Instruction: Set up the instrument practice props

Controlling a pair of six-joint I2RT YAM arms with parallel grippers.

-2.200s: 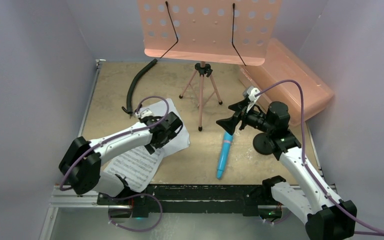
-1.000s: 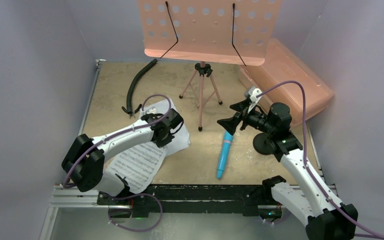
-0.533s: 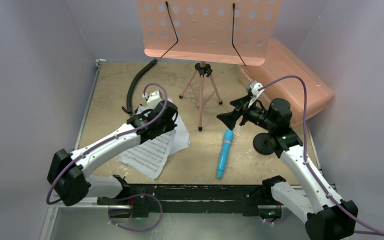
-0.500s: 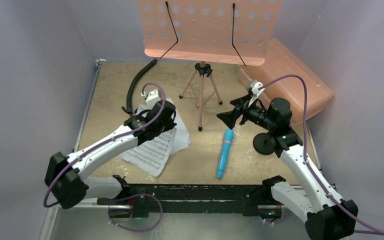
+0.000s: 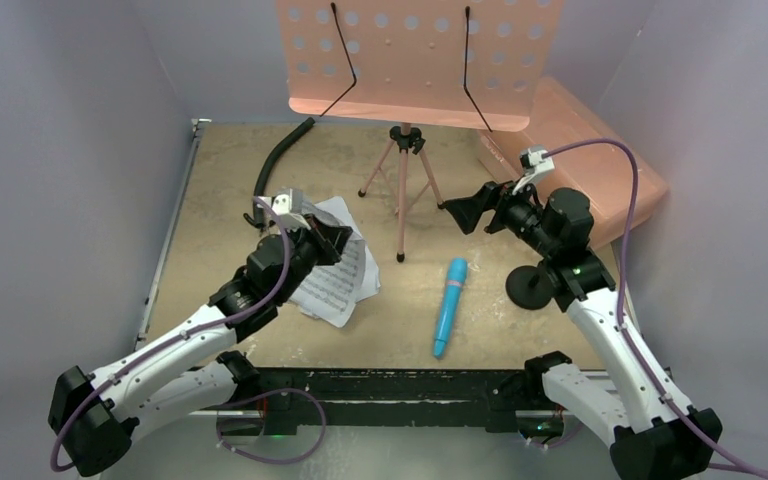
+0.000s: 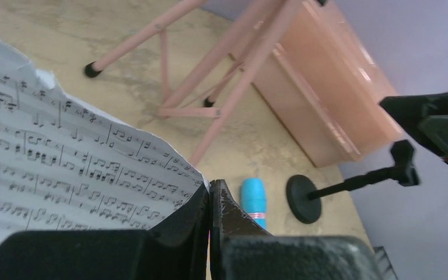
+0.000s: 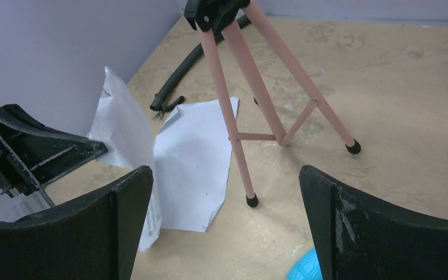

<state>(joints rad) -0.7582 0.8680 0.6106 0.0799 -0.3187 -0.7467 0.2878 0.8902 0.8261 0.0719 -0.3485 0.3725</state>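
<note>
Left gripper (image 6: 210, 197): we found the jaws pressed together on the edge of a printed sheet-music page (image 6: 64, 157), with no gap visible between the fingers.
Held page: it was lifted at the gripped edge and stood nearly on end in the right wrist view, to the left of the tripod legs. We could not tell whether its lower edge touched the table (image 5: 220, 170).
Second page (image 7: 193, 157): it lay flat on the table, white side up. It was just beside the nearest tripod foot and partly behind the held page.
Right gripper (image 7: 225, 175): the fingers were spread wide with nothing between them. We noted it in the air above the table, pointed toward the tripod and the pages.
Music stand (image 5: 415, 60): it stood upright on its pink tripod legs at the back centre. Two black wire retainers crossed its perforated pink desk.
Toy microphone (image 5: 448, 305): blue, it lay on its side at the front centre, between the tripod and the mic stand and touching neither.
Mic stand (image 5: 532, 288): its black round base sat on the table at the right, beneath the right arm. In the left wrist view we saw a thin stem with a clip at its end.
Hose (image 5: 275, 170): black and curved, it lay at the back left with its near end close to the pages.
Pink box (image 5: 585, 150): it sat at the back right, behind the right arm.
</note>
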